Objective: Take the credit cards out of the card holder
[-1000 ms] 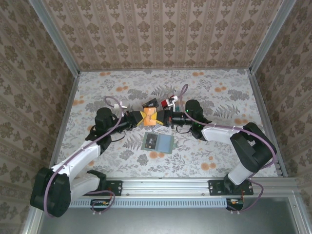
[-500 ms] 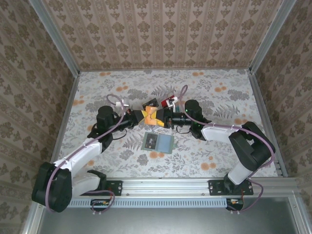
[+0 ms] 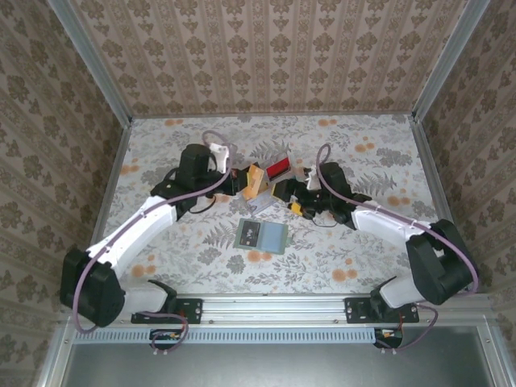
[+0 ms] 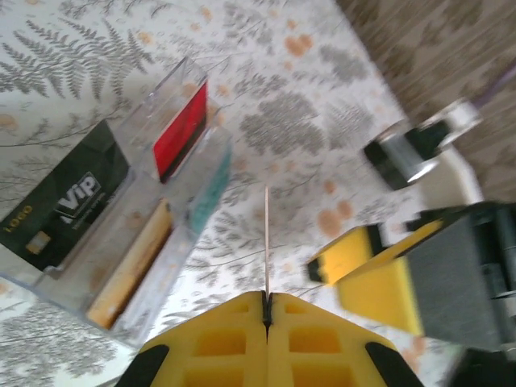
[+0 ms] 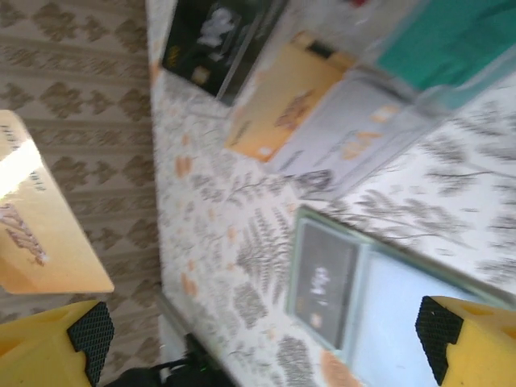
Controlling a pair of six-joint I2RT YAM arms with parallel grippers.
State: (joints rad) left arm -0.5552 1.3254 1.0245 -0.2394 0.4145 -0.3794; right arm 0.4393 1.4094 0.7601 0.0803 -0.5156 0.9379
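Observation:
My left gripper (image 3: pixel 244 181) (image 4: pixel 267 297) is shut on a tan-gold credit card (image 3: pixel 253 181) (image 4: pixel 266 242) (image 5: pixel 40 226), held above the table and seen edge-on in the left wrist view. To its right, my right gripper (image 3: pixel 292 199) (image 5: pixel 262 334) stands open with nothing between its fingers. The pale grey-green card holder (image 3: pixel 274 239) (image 5: pixel 403 298) lies open flat in front of both grippers. A dark card (image 3: pixel 249 234) (image 5: pixel 321 282) sits in its left panel.
A clear plastic stand (image 3: pixel 272 184) (image 4: pixel 185 81) sits just behind the grippers. It holds a black VIP card (image 4: pixel 64 205), a red card (image 3: pixel 280 167) (image 4: pixel 181 129), a tan card (image 4: pixel 129 274) and a teal card (image 4: pixel 210 189). Patterned walls enclose the table.
Both grippers met at the tan-gold card. The right gripper has opened and pulled back to the right. The left gripper keeps the card and has moved farther back.

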